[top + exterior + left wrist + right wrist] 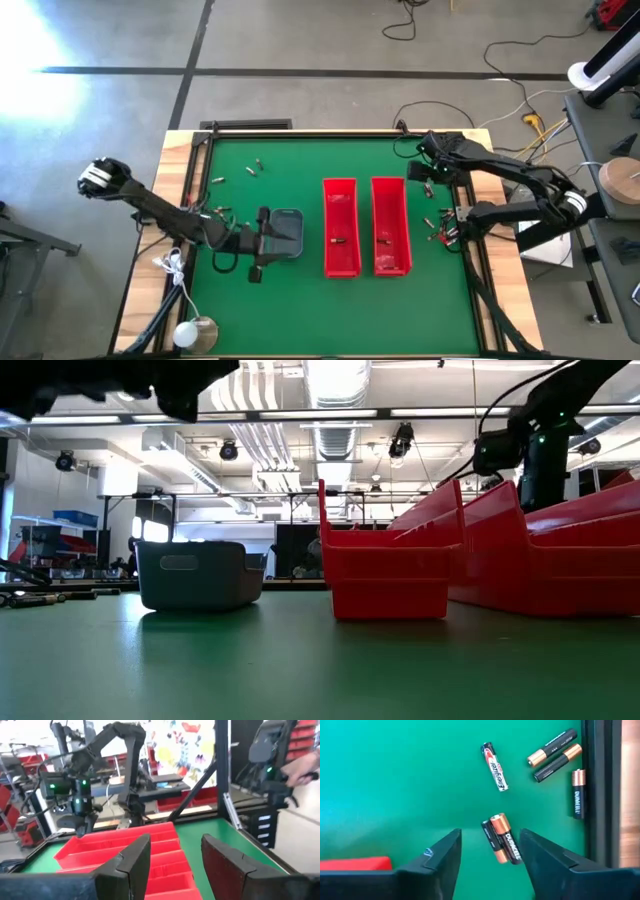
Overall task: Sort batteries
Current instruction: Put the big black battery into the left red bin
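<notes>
Batteries lie scattered on the green mat. A pair side by side [502,840] lies between the fingers of my right gripper [490,854], which is open and points down over them near the mat's right edge [446,232]. More batteries [494,766] [553,754] lie just beyond. My left gripper [175,862] is open and level with nothing between its fingers; it hovers at the left side of the grey tray [290,232] and faces the two red bins [327,228] [406,230]. Other batteries lie at the far left [255,166] and by the left arm [216,211].
Each red bin holds one battery. In the low view the grey tray [195,575] and the red bins [390,565] stand on the mat. A wooden rim and black rail [597,795] run close beside the right-hand batteries. A person's hand [302,767] shows beyond the table.
</notes>
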`<move>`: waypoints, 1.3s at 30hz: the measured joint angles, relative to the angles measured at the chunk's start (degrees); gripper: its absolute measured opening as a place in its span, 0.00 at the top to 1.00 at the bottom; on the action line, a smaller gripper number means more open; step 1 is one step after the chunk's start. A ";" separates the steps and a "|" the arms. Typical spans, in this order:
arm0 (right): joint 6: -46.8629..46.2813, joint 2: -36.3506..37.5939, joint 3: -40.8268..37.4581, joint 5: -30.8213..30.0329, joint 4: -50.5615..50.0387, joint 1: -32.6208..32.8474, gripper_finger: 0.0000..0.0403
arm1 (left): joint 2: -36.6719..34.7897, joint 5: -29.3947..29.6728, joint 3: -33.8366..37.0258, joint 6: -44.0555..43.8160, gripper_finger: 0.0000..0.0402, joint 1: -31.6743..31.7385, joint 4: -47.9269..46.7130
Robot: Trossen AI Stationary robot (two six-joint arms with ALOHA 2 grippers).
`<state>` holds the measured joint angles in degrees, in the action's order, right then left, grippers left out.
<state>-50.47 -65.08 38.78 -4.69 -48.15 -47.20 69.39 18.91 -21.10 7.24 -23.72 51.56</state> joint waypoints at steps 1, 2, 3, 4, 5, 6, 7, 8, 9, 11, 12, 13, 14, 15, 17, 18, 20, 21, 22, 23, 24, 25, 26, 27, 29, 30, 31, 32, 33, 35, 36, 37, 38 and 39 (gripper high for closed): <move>-1.04 0.03 -0.79 0.15 1.26 0.00 0.48 | -1.15 -0.69 1.15 0.01 0.61 0.86 0.20; -1.31 -0.06 -1.51 0.52 2.28 0.00 0.46 | -2.27 -1.08 1.83 0.03 0.61 1.76 0.40; -1.72 -0.28 -2.00 0.61 2.54 0.00 0.44 | -3.50 -1.40 2.31 0.12 0.61 2.60 0.25; -2.23 -0.51 -2.46 0.52 2.63 0.02 0.43 | -4.73 -1.56 2.63 0.35 0.61 3.48 -0.52; -2.57 -0.87 -2.87 -0.01 2.64 0.02 0.42 | -5.71 -1.96 2.61 0.73 0.61 4.24 -1.56; -2.91 -1.21 -3.26 -0.80 2.63 0.01 0.41 | -6.58 -2.69 2.44 1.16 0.61 4.81 -3.09; -3.31 -1.55 -3.62 -1.46 2.60 0.00 0.40 | -7.51 -3.67 2.19 1.42 0.61 5.24 -5.38; -3.94 -1.96 -3.85 -1.75 2.66 -0.05 0.40 | -8.25 -4.34 1.64 1.63 0.61 5.51 -7.71; -4.33 -2.43 -4.10 -1.77 2.83 -0.32 0.40 | -8.78 -4.93 0.76 1.92 0.61 5.70 -9.89; -5.11 -3.36 -4.72 -1.58 3.03 -0.86 0.41 | -9.87 -4.99 -1.17 2.64 0.61 5.72 -15.58; -5.27 -3.88 -5.07 -1.50 3.56 -1.08 0.43 | -10.09 -5.00 -2.31 2.76 0.61 5.72 -18.71; -5.79 -4.34 -5.29 -1.44 4.19 -1.23 0.44 | -10.16 -5.02 -3.54 2.80 0.61 5.72 -21.90; -6.39 -4.73 -5.47 -1.35 4.80 -1.22 0.46 | -10.31 -5.02 -4.56 2.80 0.61 5.72 -25.16; -6.70 -5.18 -5.84 -1.31 5.90 -1.22 0.48 | -10.39 -5.02 -5.64 2.82 0.61 5.72 -27.86; -7.37 -6.45 -6.42 -1.39 6.93 -1.22 0.52 | -10.27 -5.02 -7.53 2.99 0.61 5.72 -30.98; -7.77 -6.75 -6.47 -1.32 7.67 -1.20 0.54 | -10.22 -5.02 -8.03 3.19 0.61 5.68 -32.06; -8.12 -7.78 -6.30 -1.40 7.82 -1.22 0.59 | -9.89 -5.15 -8.33 3.46 0.61 5.65 -32.56; -8.12 -8.17 -6.30 -1.51 7.82 -1.20 0.61 | -9.86 -5.35 -8.33 3.75 0.61 5.63 -32.66; -8.12 -8.50 -6.38 -1.51 7.89 -1.20 0.63 | -9.86 -5.73 -8.31 4.00 0.61 5.63 -32.51; -8.12 -8.73 -6.46 -1.53 7.81 -1.22 0.65 | -9.92 -6.09 -8.13 4.29 0.61 5.63 -31.72; -8.12 -8.85 -6.46 -1.57 7.77 -1.22 0.67 | -10.00 -6.13 -7.83 4.53 0.61 5.63 -31.43; -8.12 -8.91 -6.55 -1.69 7.79 -1.22 0.70 | -10.10 -6.16 -7.47 4.69 0.61 5.62 -31.49; -8.12 -8.91 -6.65 -1.85 7.79 -1.20 0.72 | -10.10 -6.17 -7.27 4.71 0.61 5.61 -31.57; -8.12 -8.91 -6.67 -1.93 7.80 -1.21 0.74 | -10.11 -6.18 -7.12 4.70 0.61 5.61 -31.53; -8.10 -8.85 -6.73 -2.43 7.80 -1.20 0.76 | -10.28 -6.16 -6.98 4.65 0.61 5.61 -31.40; -8.10 -8.85 -6.75 -2.63 7.79 -1.20 0.77 | -10.30 -6.16 -6.98 4.44 0.61 5.61 -31.20; -8.07 -8.85 -6.77 -2.78 7.79 -1.20 0.78 | -10.30 -6.16 -6.98 4.40 0.61 5.61 -31.22; -7.97 -8.85 -6.77 -2.88 7.81 -1.20 0.78 | -10.30 -6.16 -7.00 4.30 0.61 5.59 -31.26; -7.59 -8.85 -6.79 -2.94 7.85 -1.20 0.77 | -10.30 -6.16 -7.07 4.16 0.61 5.53 -31.27; -7.47 -8.85 -6.79 -3.04 7.90 -1.18 0.75 | -10.30 -6.16 -7.23 3.76 0.61 5.52 -31.11; -7.44 -8.79 -6.79 -3.07 7.89 -1.17 0.75 | -10.32 -6.16 -7.24 3.67 0.61 5.52 -31.09; -7.43 -8.74 -6.79 -3.11 7.81 -1.08 0.74 | -10.32 -6.15 -7.24 3.65 0.61 5.52 -31.10; -7.46 -8.67 -6.79 -3.29 7.60 -0.90 0.74 | -10.32 -6.14 -7.24 3.49 0.61 5.52 -31.13; -7.49 -8.54 -6.79 -3.45 7.09 -0.75 0.74 | -10.32 -6.14 -7.24 3.14 0.61 5.52 -31.11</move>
<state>-57.95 -73.63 31.99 -8.14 -41.06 -47.95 59.07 12.77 -28.34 10.38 -18.20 20.45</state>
